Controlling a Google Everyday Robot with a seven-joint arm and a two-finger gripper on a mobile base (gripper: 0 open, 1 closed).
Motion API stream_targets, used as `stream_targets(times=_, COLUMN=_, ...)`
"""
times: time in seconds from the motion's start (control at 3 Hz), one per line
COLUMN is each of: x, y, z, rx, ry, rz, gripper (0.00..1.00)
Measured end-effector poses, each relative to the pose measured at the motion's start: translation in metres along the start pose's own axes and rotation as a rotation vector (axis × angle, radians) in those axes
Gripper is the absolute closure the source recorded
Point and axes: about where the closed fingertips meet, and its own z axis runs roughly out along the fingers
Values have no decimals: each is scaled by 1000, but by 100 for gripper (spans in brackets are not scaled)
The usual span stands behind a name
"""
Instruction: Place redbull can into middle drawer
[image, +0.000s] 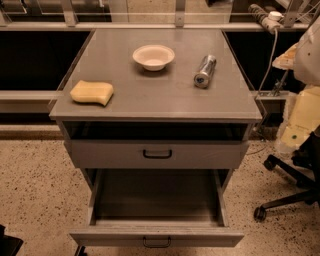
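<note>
The redbull can, slim and silver, lies on its side on the grey cabinet top, right of centre, with its round dark-rimmed end towards me. The middle drawer is the lower drawer front with a black loop handle. It is pulled far out and its deep grey inside holds nothing. My right gripper shows at the right edge of this view. The pale white and yellowish shapes there are part of it.
A white bowl stands at the back centre of the top and a yellow sponge lies at the front left. The upper drawer front is nearly shut. An office chair base stands at the right on speckled floor.
</note>
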Motion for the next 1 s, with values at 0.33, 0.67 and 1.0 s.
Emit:
stream_targets(times=0.33, x=0, y=0, z=0, rx=0, ry=0, rz=0, gripper=0)
stream_targets(times=0.67, x=-1, y=-18, z=-1, rx=25, ry=-15, rz=51, gripper=0)
stream_targets(times=1.0, x=-3, y=-70, z=-3, rx=116, ry=-17, rz=168, gripper=0)
